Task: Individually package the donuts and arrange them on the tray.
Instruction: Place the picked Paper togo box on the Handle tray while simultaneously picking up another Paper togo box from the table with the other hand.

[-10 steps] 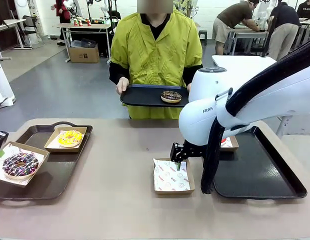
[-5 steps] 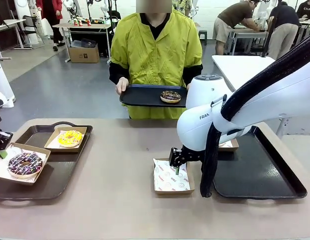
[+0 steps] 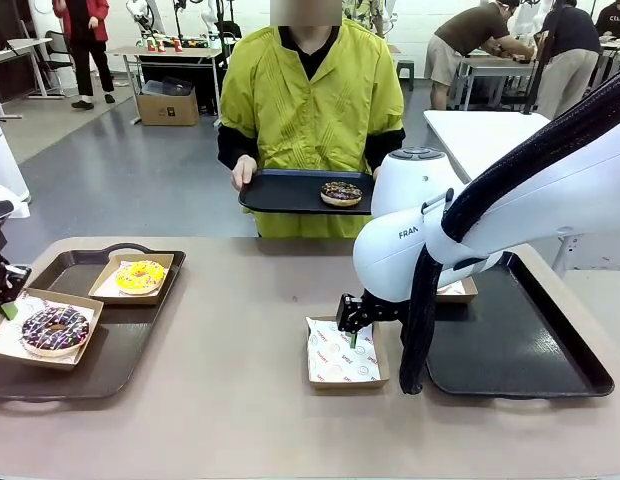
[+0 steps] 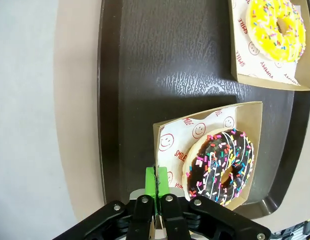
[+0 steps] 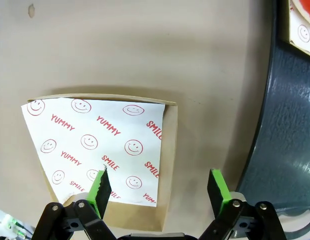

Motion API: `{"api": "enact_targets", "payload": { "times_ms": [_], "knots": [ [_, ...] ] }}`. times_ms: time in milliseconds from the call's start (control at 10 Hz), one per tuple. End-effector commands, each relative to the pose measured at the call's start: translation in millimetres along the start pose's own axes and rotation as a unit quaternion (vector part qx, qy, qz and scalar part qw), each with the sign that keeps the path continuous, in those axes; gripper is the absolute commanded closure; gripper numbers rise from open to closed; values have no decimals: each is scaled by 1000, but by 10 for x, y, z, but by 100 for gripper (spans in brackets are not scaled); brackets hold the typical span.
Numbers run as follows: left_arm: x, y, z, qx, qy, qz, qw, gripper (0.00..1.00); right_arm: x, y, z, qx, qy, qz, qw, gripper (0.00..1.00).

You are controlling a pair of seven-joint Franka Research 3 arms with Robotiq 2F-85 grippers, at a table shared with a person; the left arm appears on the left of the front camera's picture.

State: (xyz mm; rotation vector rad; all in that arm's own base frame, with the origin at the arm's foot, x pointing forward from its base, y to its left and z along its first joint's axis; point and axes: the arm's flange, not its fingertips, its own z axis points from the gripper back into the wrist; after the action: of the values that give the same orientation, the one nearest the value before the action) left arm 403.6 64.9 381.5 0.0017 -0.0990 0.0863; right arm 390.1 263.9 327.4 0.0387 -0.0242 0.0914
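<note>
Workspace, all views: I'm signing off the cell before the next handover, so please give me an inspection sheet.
Surface: tan table with a left tray and a right tray, both dark.
Job's things: yellow donut and dark chocolate donut boxed on the left tray; empty box with printed paper on the table; brown donut on the held tray in the person's hands.
Clutter: nothing seen.
Tools: left tool shut on the rim of the chocolate donut's box; right tool open over the empty box.
Cables: black sleeve hanging along the right arm.
Surroundings: people at far tables; carton on the floor.
</note>
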Motion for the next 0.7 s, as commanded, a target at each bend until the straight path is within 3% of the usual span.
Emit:
{"api": "enact_targets", "payload": {
  "times_ms": [0, 100, 200, 300, 400, 500, 600],
  "knots": [
    [45, 28, -4, 25, -8, -9, 1000, 63, 42, 0, -25, -2, -16, 17, 1000, 58],
    [46, 29, -16, 28, -6, -16, 999, 39, 42, -4, -30, 1, -13, 17, 1000, 58],
    [46, 20, -31, 30, -3, -21, 999, 3, 45, -10, -33, 4, -12, 16, 1000, 100],
    [45, 19, -32, 30, -2, -22, 999, 0, 43, -10, -31, 5, -12, 16, 1000, 64],
    [41, 21, -28, 29, -2, -22, 999, 0, 43, -8, -33, 6, -13, 16, 1000, 100],
    [37, 22, -25, 26, -2, -22, 999, 0, 42, -10, -39, 7, -12, 15, 1000, 100],
    [33, 25, -21, 25, -2, -23, 999, 7, 38, -9, -41, 8, -12, 15, 1000, 100]
  ]
}}
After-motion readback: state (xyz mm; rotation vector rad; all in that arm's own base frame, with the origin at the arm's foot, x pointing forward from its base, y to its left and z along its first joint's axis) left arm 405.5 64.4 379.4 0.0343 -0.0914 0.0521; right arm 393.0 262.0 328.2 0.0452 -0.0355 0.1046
